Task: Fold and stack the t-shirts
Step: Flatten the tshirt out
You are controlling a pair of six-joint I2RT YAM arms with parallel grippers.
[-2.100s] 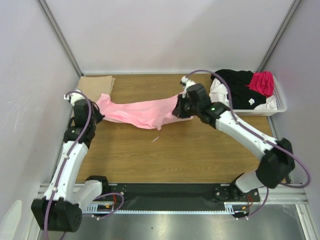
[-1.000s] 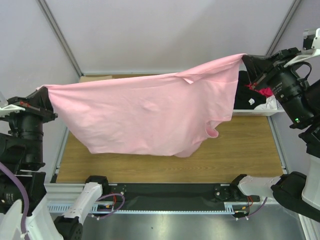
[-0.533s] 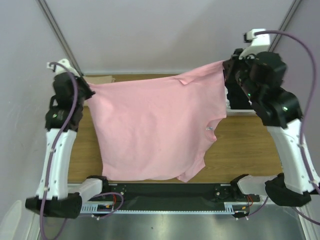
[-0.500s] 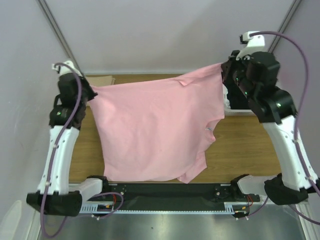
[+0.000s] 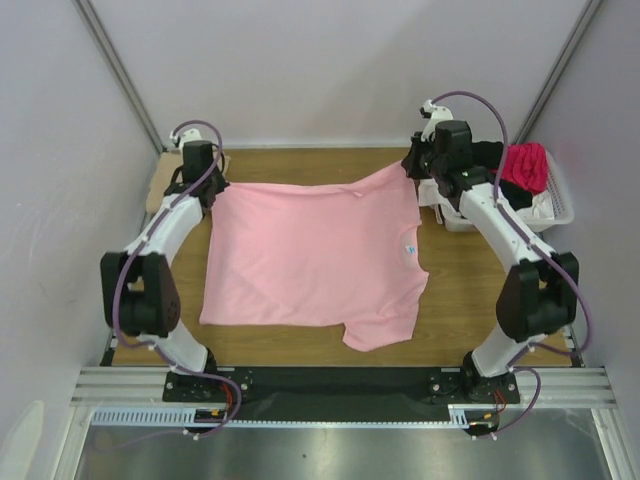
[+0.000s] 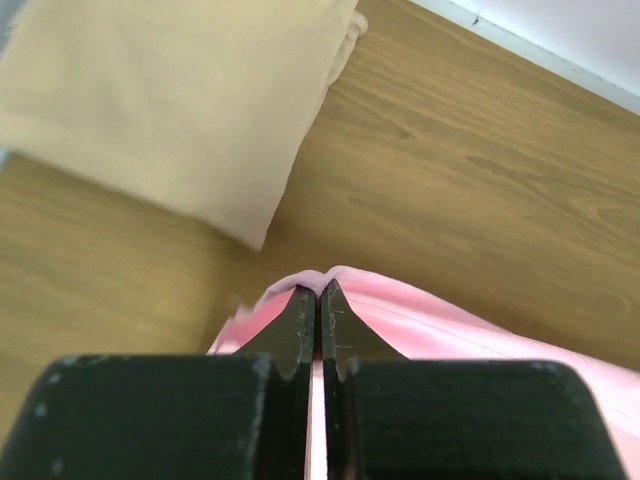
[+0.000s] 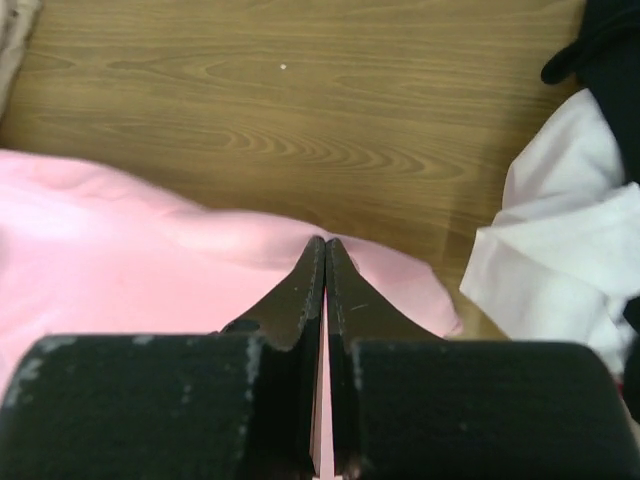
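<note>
Wooden table carries one pink t-shirt, one tan t-shirt (folded).

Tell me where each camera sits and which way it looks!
Top external: high behind the robot, looking down on the wooden table and light pink cloth t-shirt; left arm and right arm show.
Left wrist: on left arm, facing past shut left fingers toward folded tan shirt.
Right wrist: on right arm, facing past shut right fingers toward white cloth.
All share the pink t-shirt.
</note>
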